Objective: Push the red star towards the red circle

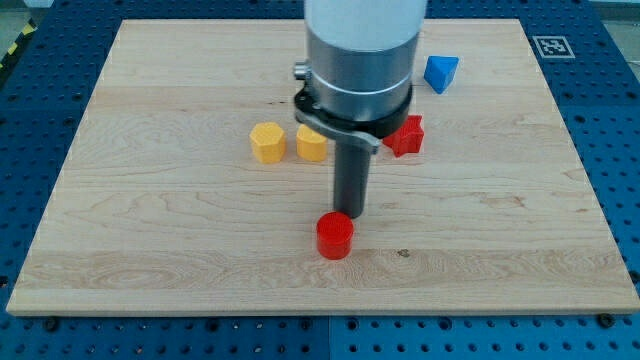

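The red circle (335,236) is a short red cylinder at the lower middle of the wooden board (150,230). The red star (407,135) lies above it and to the view's right, partly hidden behind my arm's grey body. My tip (347,212) stands just above the red circle, touching or nearly touching its upper edge, and well below and left of the red star.
Two yellow blocks lie side by side left of the rod: a yellow hexagon (267,142) and a second yellow block (311,144), partly hidden by the arm. A blue triangle-like block (441,72) sits near the view's top right. An ArUco marker (553,45) is at the board's top-right corner.
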You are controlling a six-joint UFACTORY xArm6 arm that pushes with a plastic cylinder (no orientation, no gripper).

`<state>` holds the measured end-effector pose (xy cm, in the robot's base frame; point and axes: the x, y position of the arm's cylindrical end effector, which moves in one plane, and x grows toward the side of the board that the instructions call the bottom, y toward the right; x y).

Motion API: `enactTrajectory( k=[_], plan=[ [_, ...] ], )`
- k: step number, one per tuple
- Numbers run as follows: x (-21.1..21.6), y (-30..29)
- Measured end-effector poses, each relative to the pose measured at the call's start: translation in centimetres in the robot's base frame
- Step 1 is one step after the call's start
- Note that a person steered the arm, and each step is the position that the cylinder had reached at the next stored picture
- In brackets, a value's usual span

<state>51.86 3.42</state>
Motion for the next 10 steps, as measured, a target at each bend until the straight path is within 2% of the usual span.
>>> enactTrajectory(
  k=[1, 3, 4, 5, 8, 10],
  plan=[
    [-2.7, 1.4],
    [-9.8, -0.1],
    [-13.6, 1.7],
    [-14.1, 6.1],
    [-10.9, 6.4],
    [-3.1, 6.4]
  ],
)
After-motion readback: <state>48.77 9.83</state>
